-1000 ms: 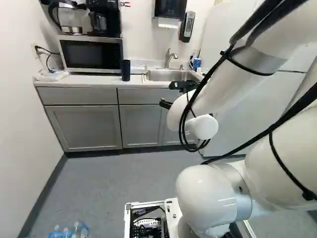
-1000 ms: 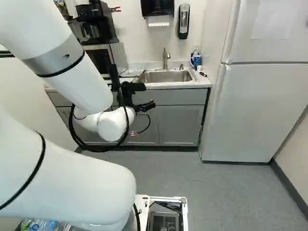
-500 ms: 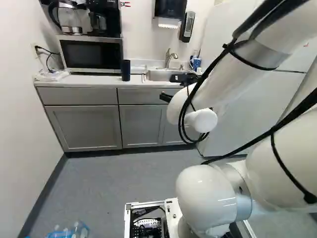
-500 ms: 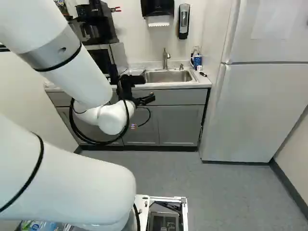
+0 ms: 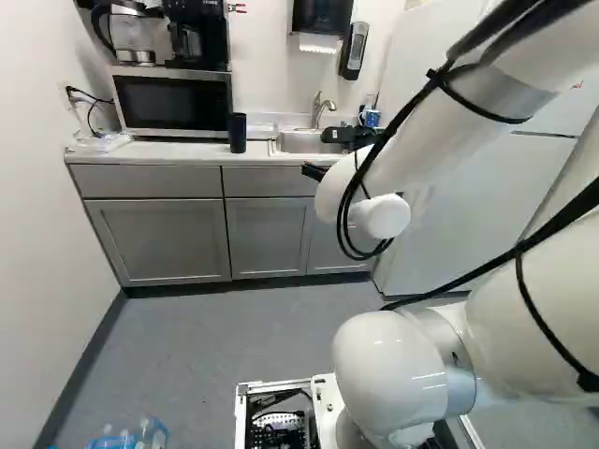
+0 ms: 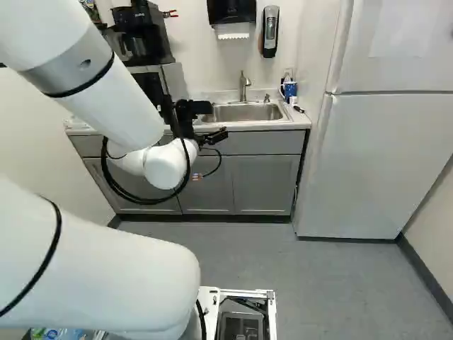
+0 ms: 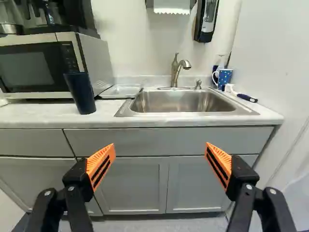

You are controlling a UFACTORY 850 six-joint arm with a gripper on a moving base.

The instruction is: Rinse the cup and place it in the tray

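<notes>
The gripper (image 5: 314, 171) (image 6: 212, 137) hangs in front of the counter's drawer fronts. In the wrist view the gripper (image 7: 160, 159) stands wide open, nothing between its orange pads. A dark blue cup (image 7: 81, 94) (image 5: 237, 133) stands upright on the counter, in front of the microwave's corner and ahead of the gripper. Between this cup and the steel sink (image 7: 181, 101) (image 6: 248, 112) lies a shallow, light tray (image 7: 120, 91). A blue dotted mug (image 7: 225, 77) (image 6: 290, 89) stands at the sink's far corner, on the fridge side. The faucet (image 7: 177, 70) rises behind the basin.
The microwave (image 5: 173, 101) carries coffee makers (image 5: 197, 37). A dark-handled brush (image 7: 247, 98) lies beside the sink. The white fridge (image 6: 389, 156) stands against the counter's end. A soap dispenser (image 6: 270, 32) and a towel dispenser (image 6: 231, 10) hang above. Bottles (image 5: 131, 436) are near the base.
The arm's wrist and the gripper have risen a little in front of the cabinets. The base, the cup and the other counter things have not moved.
</notes>
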